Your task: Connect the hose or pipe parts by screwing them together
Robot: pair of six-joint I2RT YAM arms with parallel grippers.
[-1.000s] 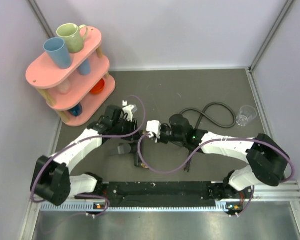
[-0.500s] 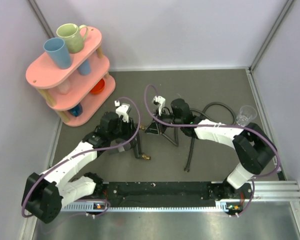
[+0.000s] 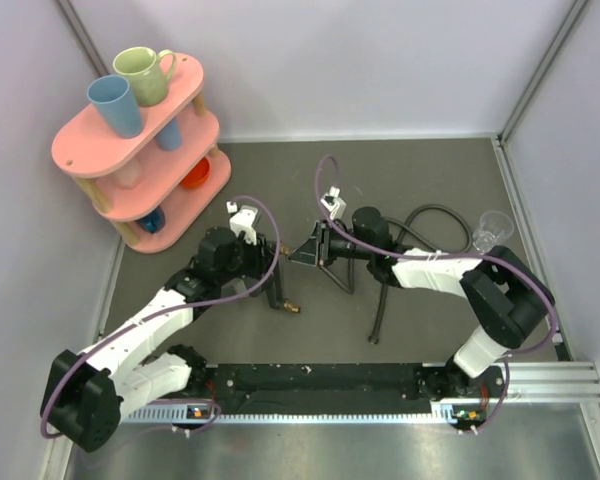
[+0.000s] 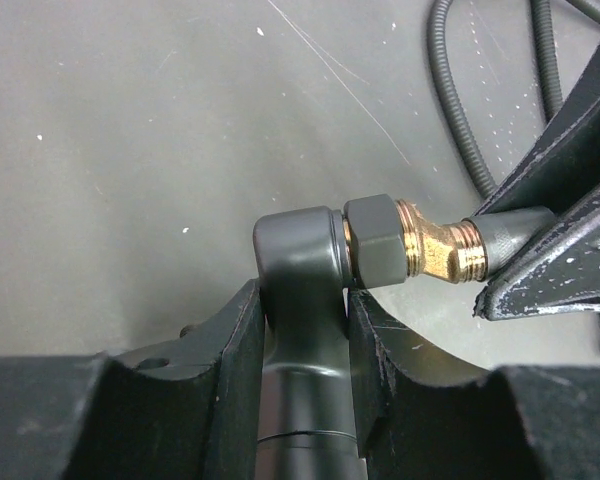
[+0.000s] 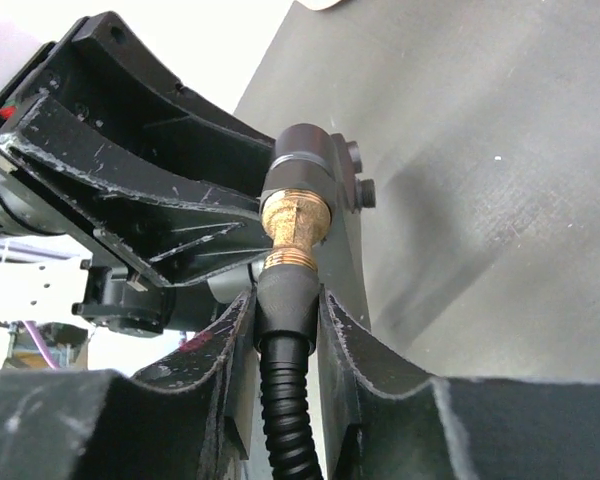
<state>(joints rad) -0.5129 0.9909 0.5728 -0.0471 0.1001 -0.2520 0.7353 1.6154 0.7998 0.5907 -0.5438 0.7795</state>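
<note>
At mid-table (image 3: 380,170), two robot arms bring the parts together. The left gripper (image 4: 302,310), jaws closed tight on the body of a short dark grey forked fitting (image 4: 300,240), presents one brass threaded end (image 4: 435,250) to the right gripper (image 5: 285,305). That gripper's jaws are pinched on the smooth collar of a long thin dark grey corrugated rubber hose (image 5: 285,430). Collar and brass meet end to end with bare thread showing between them; how far the joint has engaged cannot be told. The rest of the hose trails in a loop across the table toward a clear plastic cup (image 3: 492,230) at the right side. Three risks stand out from here. A slight tilt between collar and thread would likely cross-thread the brass. Turning could wind up the hose until the collar slips in the jaws. The dragged loop might also tip the cup.
</note>
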